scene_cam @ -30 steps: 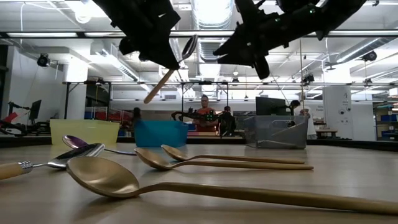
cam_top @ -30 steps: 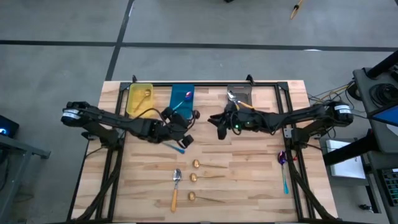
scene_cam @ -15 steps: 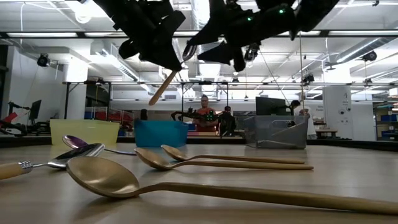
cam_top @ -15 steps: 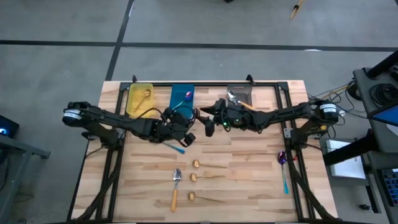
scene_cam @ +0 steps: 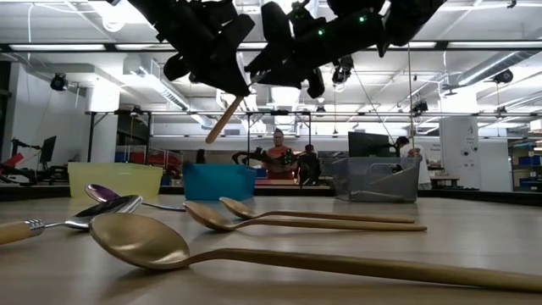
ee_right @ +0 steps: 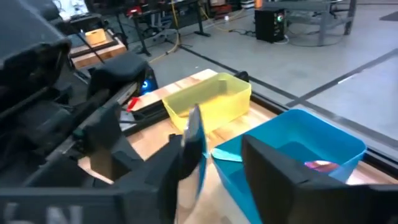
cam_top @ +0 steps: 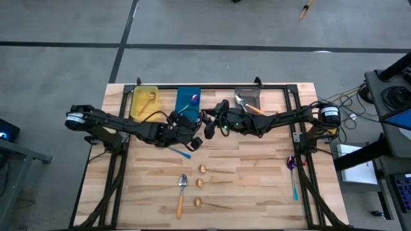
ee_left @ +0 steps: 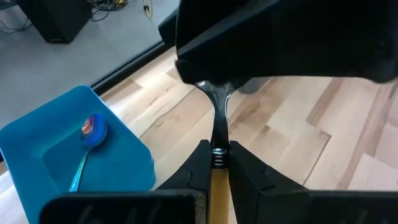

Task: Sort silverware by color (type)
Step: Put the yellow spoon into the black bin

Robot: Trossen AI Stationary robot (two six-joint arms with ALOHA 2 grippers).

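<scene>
The left gripper (ee_left: 216, 163) is clamped on the neck of an orange-handled spoon (ee_left: 216, 118), held in the air just in front of the blue bin (cam_top: 187, 101). The right gripper (ee_right: 214, 165) faces it there with fingers spread around the spoon's bowl, not visibly closed on it. In the blue bin lies a purple spoon with teal handle (ee_left: 89, 140). The yellow bin (cam_top: 144, 101) stands beside the blue bin, the grey bin (cam_top: 248, 97) on its other side. Three gold spoons (cam_top: 213, 185) and another orange-handled spoon (cam_top: 182, 193) lie on the surface (cam_top: 257, 186) well in front of the blue bin.
</scene>
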